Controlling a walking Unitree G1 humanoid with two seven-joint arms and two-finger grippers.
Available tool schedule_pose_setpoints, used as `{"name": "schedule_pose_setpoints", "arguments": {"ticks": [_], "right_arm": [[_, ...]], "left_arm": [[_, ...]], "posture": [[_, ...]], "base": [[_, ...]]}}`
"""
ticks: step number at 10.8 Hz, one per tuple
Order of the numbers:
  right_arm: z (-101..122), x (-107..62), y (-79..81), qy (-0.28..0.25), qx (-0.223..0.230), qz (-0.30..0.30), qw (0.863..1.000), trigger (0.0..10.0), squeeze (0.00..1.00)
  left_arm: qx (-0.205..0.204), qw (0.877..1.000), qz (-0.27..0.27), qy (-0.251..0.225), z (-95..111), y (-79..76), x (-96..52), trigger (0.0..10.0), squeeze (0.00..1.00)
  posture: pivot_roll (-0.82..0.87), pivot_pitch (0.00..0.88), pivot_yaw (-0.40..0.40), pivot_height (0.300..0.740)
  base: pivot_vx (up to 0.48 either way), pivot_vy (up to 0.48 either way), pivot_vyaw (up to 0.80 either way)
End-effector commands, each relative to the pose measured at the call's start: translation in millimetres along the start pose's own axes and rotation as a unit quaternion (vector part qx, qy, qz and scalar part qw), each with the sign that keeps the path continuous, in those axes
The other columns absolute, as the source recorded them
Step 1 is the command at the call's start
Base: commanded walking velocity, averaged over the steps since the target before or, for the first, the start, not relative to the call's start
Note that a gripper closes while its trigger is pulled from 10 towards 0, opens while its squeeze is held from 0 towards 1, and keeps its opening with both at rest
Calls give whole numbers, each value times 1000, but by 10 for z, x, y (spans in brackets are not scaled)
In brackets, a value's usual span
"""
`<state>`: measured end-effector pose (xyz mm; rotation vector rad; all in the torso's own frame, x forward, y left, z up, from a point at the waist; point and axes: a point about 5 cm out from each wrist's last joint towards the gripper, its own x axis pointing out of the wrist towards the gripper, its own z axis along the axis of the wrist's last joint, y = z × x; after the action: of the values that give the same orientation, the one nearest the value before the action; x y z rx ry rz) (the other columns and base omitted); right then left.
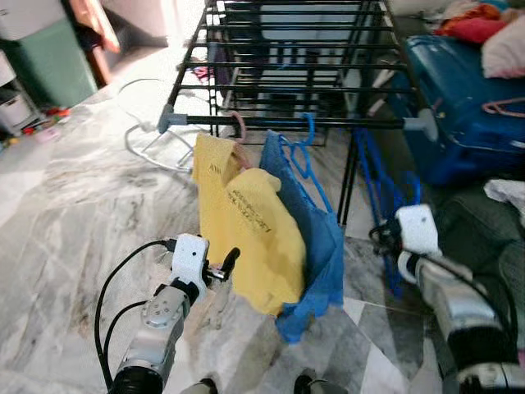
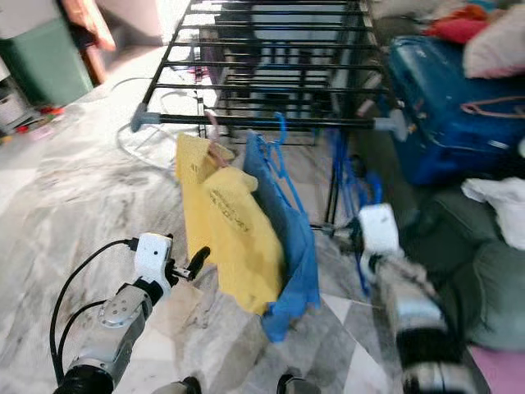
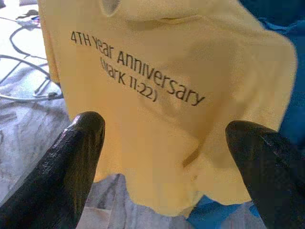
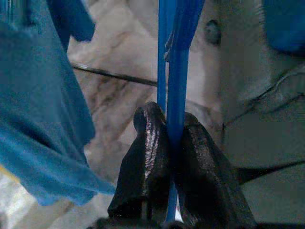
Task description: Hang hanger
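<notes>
Right gripper (image 4: 172, 143) pinches a blue hanger (image 4: 177, 71) at frame right, below the drying rack (image 1: 287, 121); left gripper (image 3: 164, 162) gapes wide before the yellow shirt (image 1: 246, 222), open marble floor (image 1: 90, 205) at left

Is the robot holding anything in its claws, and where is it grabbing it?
The right claw is shut on a blue hanger, pinching its thin bar. The left claw is open and holds nothing; it points at the yellow shirt.

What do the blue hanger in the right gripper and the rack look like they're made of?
Blue hanger: probably plastic, judging by its smooth, glossy, uniform colour; the right gripper is shut on it. Rack: likely painted metal, with thin straight black bars and grey end caps.
</notes>
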<state>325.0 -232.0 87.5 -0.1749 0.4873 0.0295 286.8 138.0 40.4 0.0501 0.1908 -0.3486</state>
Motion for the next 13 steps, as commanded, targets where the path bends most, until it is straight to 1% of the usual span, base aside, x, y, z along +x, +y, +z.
{"name": "schedule_pose_setpoints", "arguments": {"ticks": [1,2,3,4,5,6,7,8,10,13], "right_arm": [[97,30,-15,-13,6,0,1000,10000,0],[253,127,10,-15,33,11,999,10000,0],[352,178,21,-17,38,15,999,10000,0],[495,225,43,-22,37,23,999,10000,0],[646,252,48,-32,24,24,999,10000,0],[804,262,48,-45,24,25,998,10000,0],[983,264,37,-63,16,19,998,10000,0],[1056,265,20,-73,15,11,997,10000,0],[1237,273,46,-93,12,11,996,10000,0],[1385,263,73,-101,19,11,995,10000,0]], "left_arm": [[1,1000,-1,6,-20,6,-22,10000,0],[3,1000,-2,8,-27,12,-40,10000,0],[4,1000,-2,9,-33,18,-61,10000,0],[7,1000,-2,12,-49,34,-98,10000,0],[9,1000,1,15,-63,48,-129,10000,0],[9,1000,3,16,-72,58,-154,10000,0],[9,1000,6,18,-88,58,-180,10000,0],[7,1000,8,18,-90,56,-195,10000,0],[-7,1000,12,10,-69,45,-266,10000,0],[-2,1000,25,18,-84,93,-359,10000,0]], "posture": [[-163,130,33,740],[-154,144,37,740],[-146,151,38,740],[-134,166,40,740],[-124,178,39,740],[-115,185,37,740],[-106,189,35,740],[-99,190,33,740],[-67,199,27,740],[-28,218,23,740]], "base": [[0,0,0],[0,0,0],[0,0,0],[0,0,0],[0,0,0],[0,0,0],[0,0,0],[0,0,0],[0,0,0],[0,0,0]]}}
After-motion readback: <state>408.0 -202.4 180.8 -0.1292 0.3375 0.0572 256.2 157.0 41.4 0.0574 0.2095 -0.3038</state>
